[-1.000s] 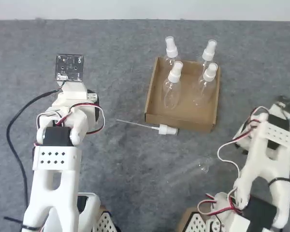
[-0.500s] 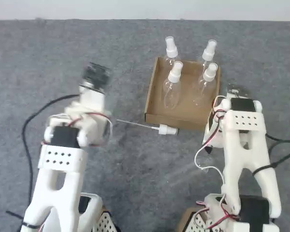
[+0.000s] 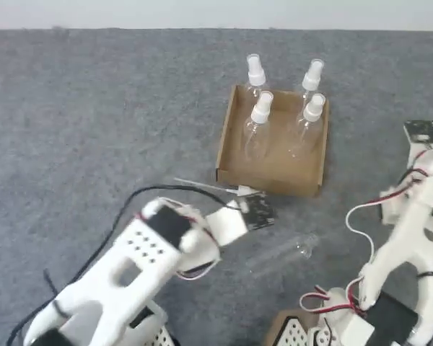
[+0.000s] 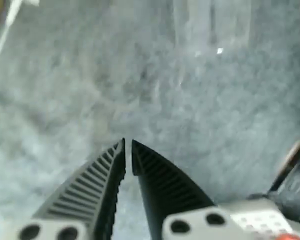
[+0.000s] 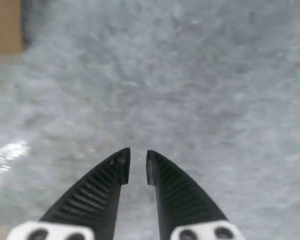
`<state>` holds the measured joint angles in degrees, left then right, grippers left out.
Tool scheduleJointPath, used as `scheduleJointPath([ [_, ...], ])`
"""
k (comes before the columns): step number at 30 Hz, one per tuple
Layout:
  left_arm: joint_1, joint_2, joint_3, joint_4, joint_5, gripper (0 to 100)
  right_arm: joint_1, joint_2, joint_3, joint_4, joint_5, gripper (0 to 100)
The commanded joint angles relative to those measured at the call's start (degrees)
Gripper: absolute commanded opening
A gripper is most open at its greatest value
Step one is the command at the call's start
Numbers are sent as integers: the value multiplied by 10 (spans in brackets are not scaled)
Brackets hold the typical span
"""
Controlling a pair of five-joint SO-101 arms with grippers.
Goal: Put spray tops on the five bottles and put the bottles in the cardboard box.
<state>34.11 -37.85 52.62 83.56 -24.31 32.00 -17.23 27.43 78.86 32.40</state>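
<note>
Ahead of the left fingers (image 4: 107,175), which are nearly closed with nothing between them, the last bare bottle (image 3: 281,252) lies on its side on the grey surface (image 3: 94,108). Beyond it the loose spray top (image 3: 231,189) lies close against the cardboard box (image 3: 267,180). Four capped bottles (image 3: 260,126) are at the box. The right fingers (image 5: 175,190) are likewise narrow and empty, apart from the bottle.

Judgement: the bottle looks like thin clear plastic, so light, slick and prone to roll or squash. Grip it across mid-body. The spray top's dip tube is thin and bendy, so take it by the head.
</note>
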Motion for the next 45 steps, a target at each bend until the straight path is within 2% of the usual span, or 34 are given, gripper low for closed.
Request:
scheduleJointPath([
  [1, 53, 94, -5, -76, 26, 13, 56, 3, -51, -31, 55, 17],
  [5, 97, 142, -23, -130, 76, 29, 86, 3, -75, -39, 58, 17],
  [10, 137, 180, -36, -186, 123, 128, 96, 3, -94, -34, 58, 17],
  [18, 147, 279, -103, -273, 193, 100, 95, 3, -93, -33, 58, 17],
  [26, 150, 405, -276, -273, 244, 100, 95, 3, -91, -27, 57, 17],
  [33, 150, 449, -370, -276, 298, 102, 94, 3, -91, -18, 57, 17],
  [38, 150, 491, -429, -286, 303, 101, 94, 3, -91, -17, 54, 17],
  [42, 149, 500, -473, -244, 302, 101, 92, 0, -71, -16, 52, 17],
  [45, 149, 489, -491, -224, 302, 103, 75, -3, -50, -16, 10, 17],
])
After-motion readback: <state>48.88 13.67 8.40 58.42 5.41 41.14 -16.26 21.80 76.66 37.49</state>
